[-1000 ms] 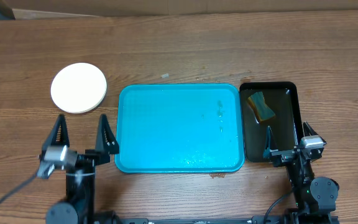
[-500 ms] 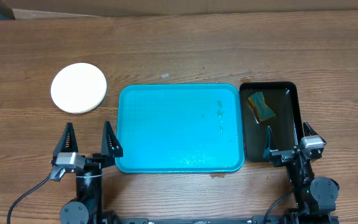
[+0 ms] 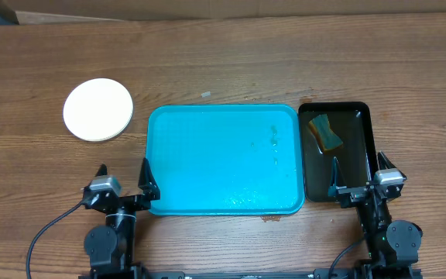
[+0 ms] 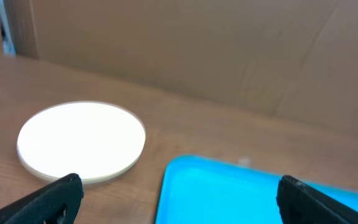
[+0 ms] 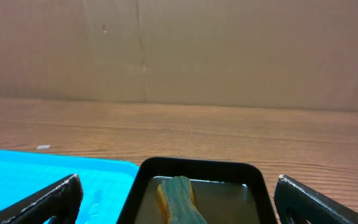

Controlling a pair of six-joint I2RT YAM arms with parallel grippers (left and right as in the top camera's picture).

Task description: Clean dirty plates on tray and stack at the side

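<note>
A stack of plates (image 3: 97, 109) with a white one on top lies on the table left of the turquoise tray (image 3: 223, 159); it also shows in the left wrist view (image 4: 81, 141). The tray holds no plates, only a few small wet marks, and its left corner shows in the left wrist view (image 4: 229, 193). My left gripper (image 3: 122, 184) is open and empty at the tray's front left corner. My right gripper (image 3: 360, 174) is open and empty at the front of the black tray (image 3: 360, 159).
The black tray holds a yellow and green sponge (image 3: 324, 132), also seen in the right wrist view (image 5: 180, 198). A cardboard wall (image 5: 179, 50) stands behind the table. A small crumb (image 3: 206, 95) lies behind the turquoise tray.
My left gripper has drawn back toward the table's front edge and shifted right, ending at the tray's front left corner, still open. The right arm and plates have not moved.
</note>
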